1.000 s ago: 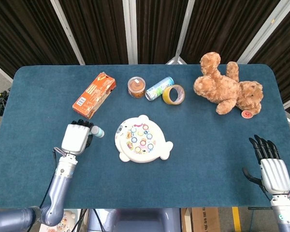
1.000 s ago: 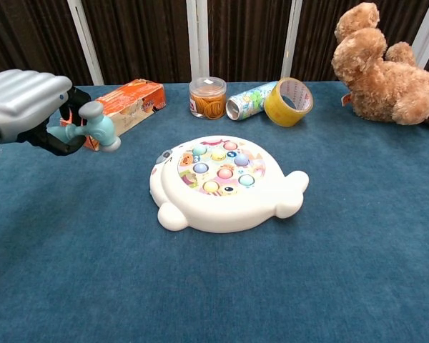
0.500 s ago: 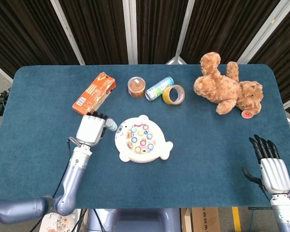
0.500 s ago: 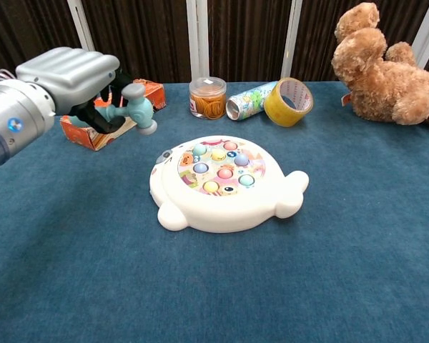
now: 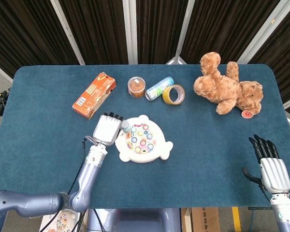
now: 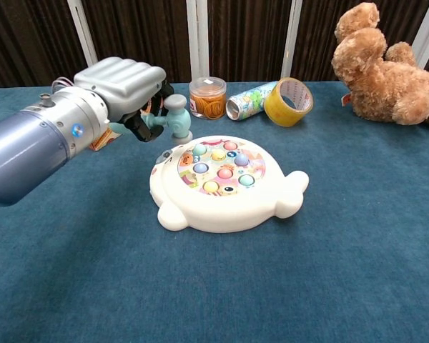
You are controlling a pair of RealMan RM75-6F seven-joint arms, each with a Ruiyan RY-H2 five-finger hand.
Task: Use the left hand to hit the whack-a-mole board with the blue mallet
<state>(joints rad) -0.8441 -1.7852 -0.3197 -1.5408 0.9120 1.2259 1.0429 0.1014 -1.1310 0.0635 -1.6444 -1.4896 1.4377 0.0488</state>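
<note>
At the far left of the table, the orange box (image 5: 94,94) now lies behind the left hand (image 5: 106,129) rather than beside it — over the last second the hand has travelled rightward from the open cloth near the box to the left edge of the toy board (image 5: 142,139). Its fingers are wrapped around the handle of the blue mallet (image 6: 173,117), and in the chest view the mallet's head now hangs just above the board's far-left rim, by the small ear of the white shell, where a moment ago it was still well short of it. The head is raised and not touching; the coloured buttons (image 6: 222,163) lie a little further right of it. This means the carry is nearly over and the strike is the step in hand: I judge the hand needs only a slight further reach to the right and then a short downward swing to land on a button instead of the plain rim. Further right, the round jar (image 5: 136,87), the can (image 5: 159,88) and the tape roll (image 5: 173,94) sit in a row behind the board, unmoved, and the teddy bear (image 5: 227,91) lies well apart. At the far right, the right hand (image 5: 271,166) rests at the table edge with fingers straight and together-ish, holding nothing, unchanged.
</note>
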